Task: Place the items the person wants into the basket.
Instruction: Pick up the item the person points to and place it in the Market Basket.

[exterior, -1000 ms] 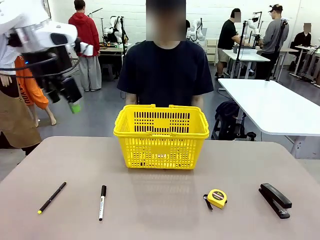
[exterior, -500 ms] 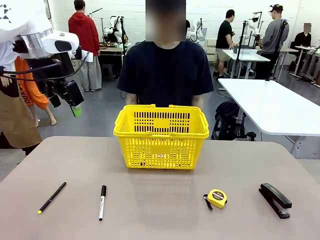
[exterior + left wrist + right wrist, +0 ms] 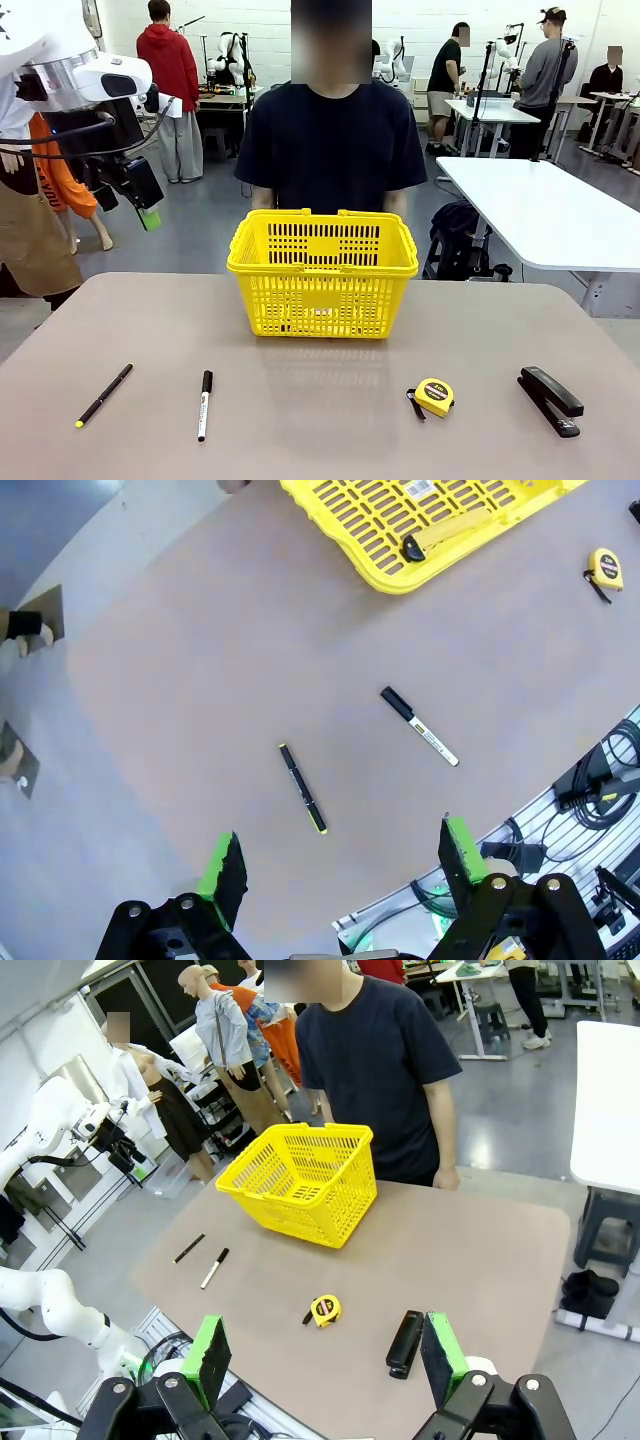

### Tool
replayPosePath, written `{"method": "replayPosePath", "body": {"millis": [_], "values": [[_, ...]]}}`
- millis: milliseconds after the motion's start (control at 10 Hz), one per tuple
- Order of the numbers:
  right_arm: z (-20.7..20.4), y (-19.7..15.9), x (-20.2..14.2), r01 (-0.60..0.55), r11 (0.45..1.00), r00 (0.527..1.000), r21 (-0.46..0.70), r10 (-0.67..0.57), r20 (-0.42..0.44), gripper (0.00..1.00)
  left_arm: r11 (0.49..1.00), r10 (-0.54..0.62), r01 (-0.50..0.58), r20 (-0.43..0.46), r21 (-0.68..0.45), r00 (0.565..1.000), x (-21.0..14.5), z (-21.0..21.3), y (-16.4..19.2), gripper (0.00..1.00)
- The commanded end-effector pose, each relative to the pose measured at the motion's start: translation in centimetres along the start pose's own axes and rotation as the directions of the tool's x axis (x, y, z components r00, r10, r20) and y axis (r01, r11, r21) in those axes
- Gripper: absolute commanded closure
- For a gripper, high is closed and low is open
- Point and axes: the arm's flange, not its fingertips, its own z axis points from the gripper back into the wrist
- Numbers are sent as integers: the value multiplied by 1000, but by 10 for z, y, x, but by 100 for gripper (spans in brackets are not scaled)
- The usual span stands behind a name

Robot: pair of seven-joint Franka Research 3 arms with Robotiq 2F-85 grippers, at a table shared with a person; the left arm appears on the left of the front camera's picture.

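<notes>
My left pincer (image 3: 128,208) high at far left, beyond worktop (image 3: 320,440) edge, fingers spread, empty. On brown worktop near me: pen (image 3: 103,395), yellow tip toward me; beside it marker (image 3: 204,405), print too small to read. Yellow basket (image 3: 322,300) at middle, far side, person (image 3: 335,140) just behind. Tape measure (image 3: 434,396), then stapler (image 3: 550,398) far right, lying in open. My right pincer (image 3: 325,1355) spread, empty, high above worktop. Grey floor, white tables behind.

basket (image 3: 322,300) upright, far centre | pen (image 3: 103,395) front-left | stapler (image 3: 550,399) front-right | knife (image 3: 413,548) possibly inside
</notes>
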Motion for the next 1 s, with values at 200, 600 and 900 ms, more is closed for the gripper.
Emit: {"method": "replayPosePath", "body": {"millis": [200,600,900], "values": [[-2,1,-1,-9,1000,1000,23,9,10,0,1000,0,0,-1,0,1000,0,-1,0,0],[-2,1,-1,-9,1000,1000,23,9,10,0,783,-446,563,393,-263,804,-104,91,67,0],[-2,1,-1,-9,1000,1000,23,9,10,0,793,-355,563,576,-231,736,-162,106,136,0]]}}
